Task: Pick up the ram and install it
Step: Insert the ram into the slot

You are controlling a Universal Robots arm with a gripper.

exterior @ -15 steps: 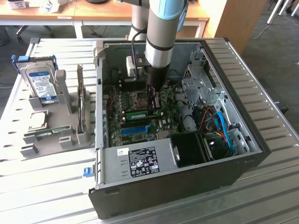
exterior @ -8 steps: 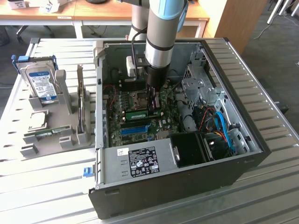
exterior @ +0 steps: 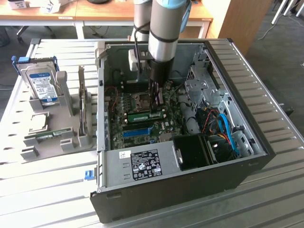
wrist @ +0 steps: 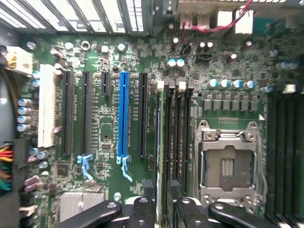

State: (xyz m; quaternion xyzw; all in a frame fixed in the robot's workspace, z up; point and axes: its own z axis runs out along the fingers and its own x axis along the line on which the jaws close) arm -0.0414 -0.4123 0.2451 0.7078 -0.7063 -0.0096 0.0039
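Plainly, the ram (exterior: 144, 116) stood on edge along the memory slots (wrist: 179, 137), at six o'clock from the CPU socket (exterior: 142, 99) in the exterior view, with the gripper (exterior: 156, 106) above it and the jaws seemingly open around its top edge. Any slight skew risked jamming it against the slot.

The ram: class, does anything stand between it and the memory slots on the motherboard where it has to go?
Nothing visible does. The ram sits edge-on in the black memory slot beside the empty processor socket; no cable or part crosses there.
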